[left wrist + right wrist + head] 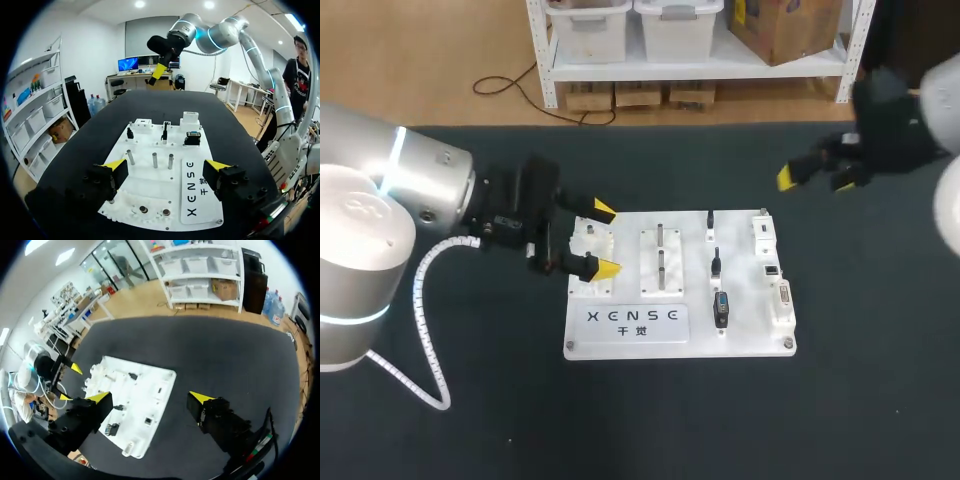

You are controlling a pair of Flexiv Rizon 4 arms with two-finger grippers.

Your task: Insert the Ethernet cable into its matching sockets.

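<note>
Left gripper apart & empty at left end of white board, right gripper apart & empty above table past its far-right corner; looks not started: dark plugs parked mid-board, can't tell which is Ethernet, sockets along right edge seemingly unplugged.

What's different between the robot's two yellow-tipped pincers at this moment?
The left pincer sits at the left end of the white board, its tips over the board; the right pincer hangs off the board, above the dark table beyond its far right corner. The left pincer is close down to the board, while the right pincer looks higher up and farther from it. Both are open, hold nothing, and have yellow tips.
</note>
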